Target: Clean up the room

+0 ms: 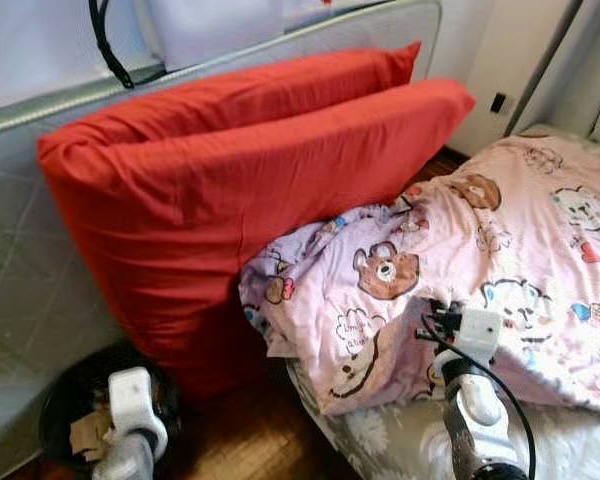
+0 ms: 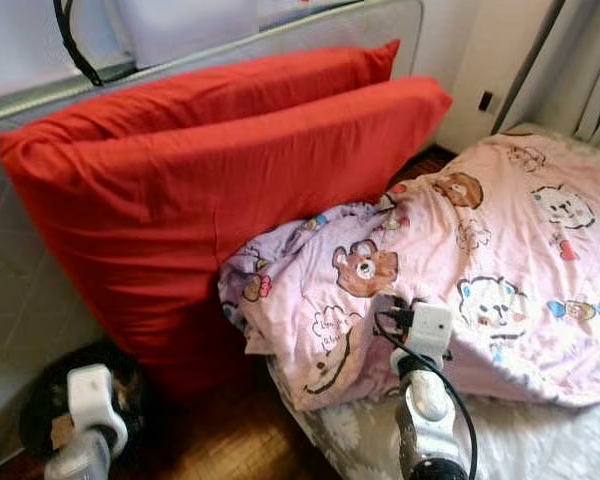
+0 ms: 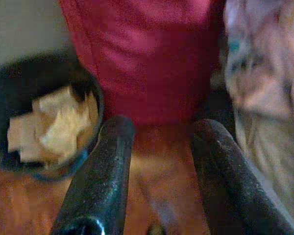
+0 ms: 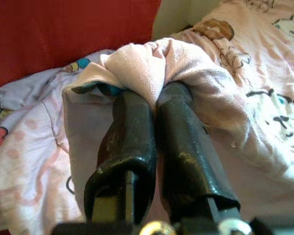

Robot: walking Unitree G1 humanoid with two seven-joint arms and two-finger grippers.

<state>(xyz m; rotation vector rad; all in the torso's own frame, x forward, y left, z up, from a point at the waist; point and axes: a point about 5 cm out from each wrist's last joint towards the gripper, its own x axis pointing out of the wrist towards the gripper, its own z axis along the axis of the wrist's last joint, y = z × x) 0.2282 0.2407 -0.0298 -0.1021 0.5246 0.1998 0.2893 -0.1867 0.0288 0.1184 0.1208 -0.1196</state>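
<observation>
Pinching a bunched fold of the pink cartoon-bear blanket (image 4: 152, 63), the right gripper (image 4: 154, 98) has its jaws pressed together on the cloth, which puffs up over the two black fingertips. From the head views, the right arm reaches forward over the near edge of the bed (image 1: 400, 440), its wrist sitting on the blanket's crumpled lower part. That blanket lies spread across the bed, with its rumpled left corner pushed up against a big red folded cushion. This cushion stands on edge, leaning against a grey upright mattress (image 1: 20, 260) along the wall on the left. Low on the left, the left gripper (image 3: 159, 161) hovers over the wooden floor (image 1: 240, 440) with its jaws spread apart and nothing between them. Just beside it sits a dark round bin (image 3: 44, 122) holding pale scraps of cardboard, close to the foot of the red cushion. A black cable (image 1: 105, 45) hangs over the mattress top at upper left.
</observation>
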